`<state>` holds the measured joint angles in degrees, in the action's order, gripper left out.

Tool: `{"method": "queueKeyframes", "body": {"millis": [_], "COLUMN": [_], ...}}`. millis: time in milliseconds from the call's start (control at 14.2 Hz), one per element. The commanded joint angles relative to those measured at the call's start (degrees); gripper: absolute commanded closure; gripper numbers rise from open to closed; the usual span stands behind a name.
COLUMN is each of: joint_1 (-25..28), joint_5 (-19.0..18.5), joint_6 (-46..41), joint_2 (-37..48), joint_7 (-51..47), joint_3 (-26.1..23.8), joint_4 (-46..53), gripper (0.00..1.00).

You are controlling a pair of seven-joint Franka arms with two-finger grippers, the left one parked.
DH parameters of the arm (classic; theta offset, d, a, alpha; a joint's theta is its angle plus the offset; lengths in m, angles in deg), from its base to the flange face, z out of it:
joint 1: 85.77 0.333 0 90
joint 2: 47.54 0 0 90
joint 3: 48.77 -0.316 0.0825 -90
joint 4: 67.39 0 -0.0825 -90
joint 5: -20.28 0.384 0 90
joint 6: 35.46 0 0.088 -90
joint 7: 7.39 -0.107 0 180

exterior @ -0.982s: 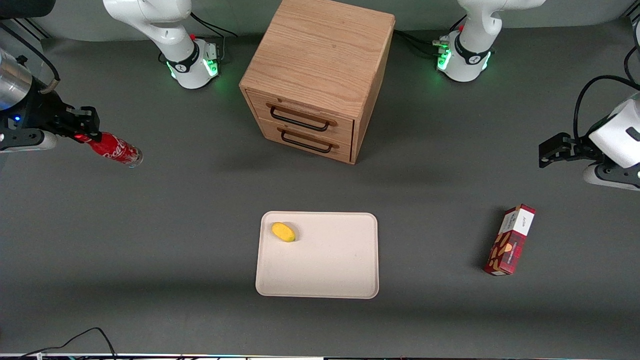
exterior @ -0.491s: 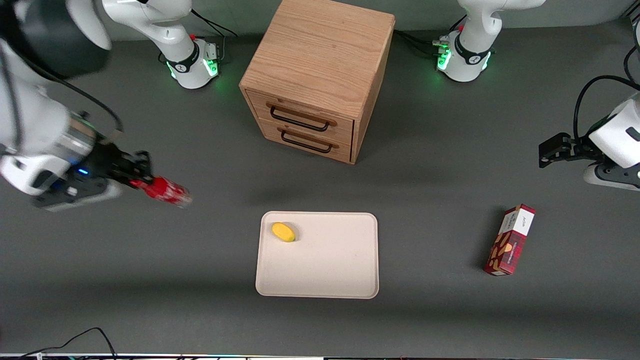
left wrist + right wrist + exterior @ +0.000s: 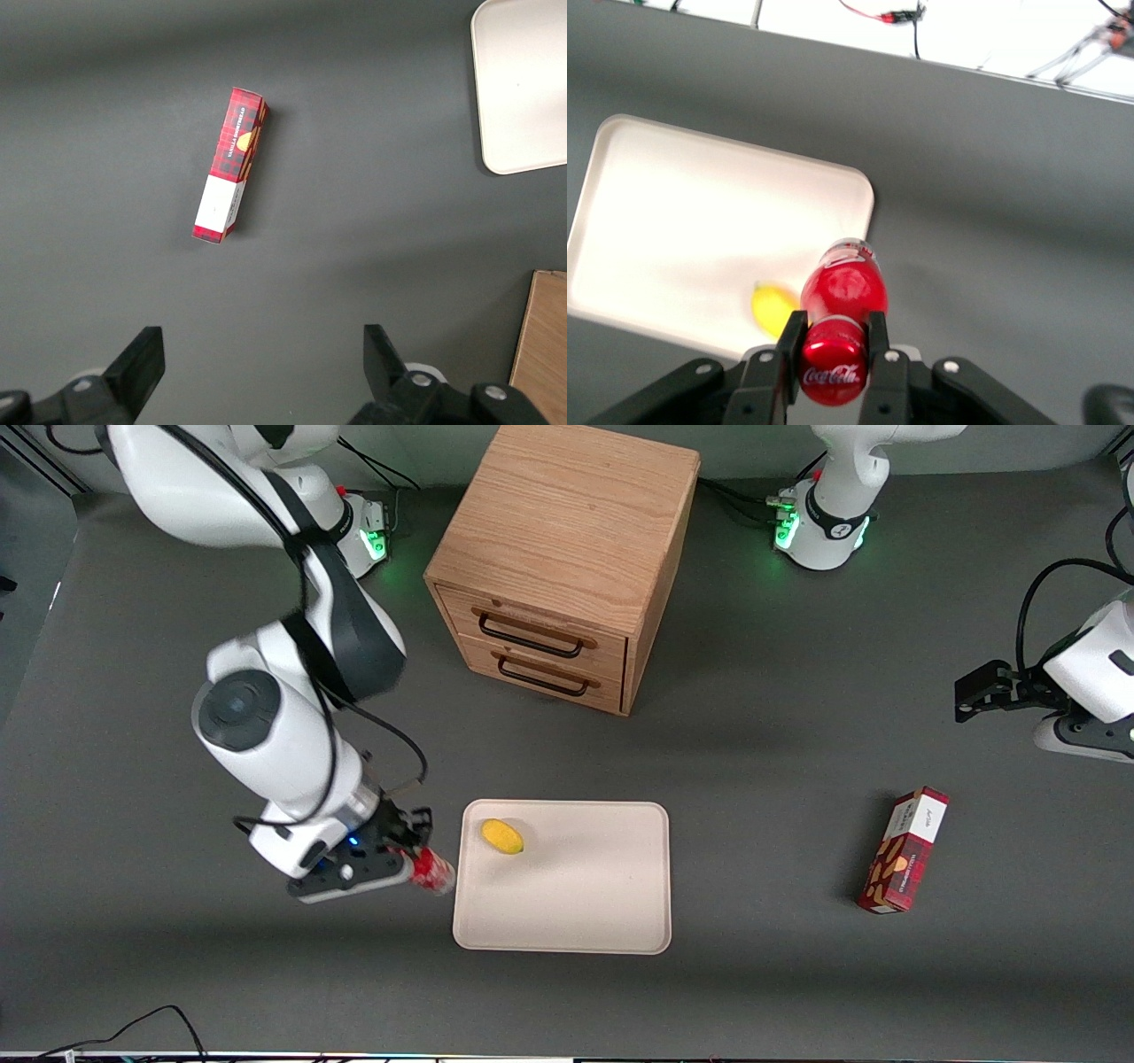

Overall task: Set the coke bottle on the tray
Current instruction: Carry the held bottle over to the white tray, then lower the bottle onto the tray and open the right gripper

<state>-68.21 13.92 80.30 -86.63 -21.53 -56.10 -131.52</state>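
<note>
The coke bottle (image 3: 433, 871) is a small red bottle with a red cap, held by its neck in my gripper (image 3: 413, 856). It hangs above the table beside the edge of the tray that faces the working arm's end. In the right wrist view the gripper (image 3: 833, 341) is shut on the bottle (image 3: 844, 292) just under the cap, with the fingers (image 3: 788, 341) against both sides. The tray (image 3: 585, 895) is a flat cream-white rectangle; it also shows in the right wrist view (image 3: 673, 212) below the bottle.
A small yellow object (image 3: 501, 836) lies on the tray near one corner, close to the bottle. A wooden two-drawer cabinet (image 3: 558, 558) stands farther from the front camera than the tray. A red-and-white snack box (image 3: 904, 850) lies toward the parked arm's end.
My gripper has carried the coke bottle from the working arm's end of the table toward the tray and nearer the front camera. It now hangs by the tray's edge.
</note>
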Motion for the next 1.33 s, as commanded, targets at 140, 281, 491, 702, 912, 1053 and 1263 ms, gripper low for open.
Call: {"method": "queueKeyframes", "body": {"millis": [140, 281, 491, 702, 912, 1053, 1263], "joint_1": [1.5, 3.3, 5.6, 5.6, 5.5, 5.3, 5.1], "joint_5": [-1.5, -1.9, -1.8, -2.0, -2.0, -1.8, -1.8], "joint_6": [10.3, 11.6, 11.8, 11.8, 11.8, 11.8, 11.8], "joint_2": [-8.1, -9.9, -10.7, -10.7, -11.4, -11.9, -11.9], "joint_7": [-1.7, -3.0, -3.9, -3.9, -3.8, -3.8, -3.9], "joint_3": [0.9, 2.5, 4.2, 4.2, 4.2, 4.2, 4.2], "joint_4": [5.1, 5.2, 4.6, 2.5, 2.3, 2.3, 2.3], "gripper": [1.00, 1.00, 1.00, 1.00, 1.00, 0.66, 0.03]}}
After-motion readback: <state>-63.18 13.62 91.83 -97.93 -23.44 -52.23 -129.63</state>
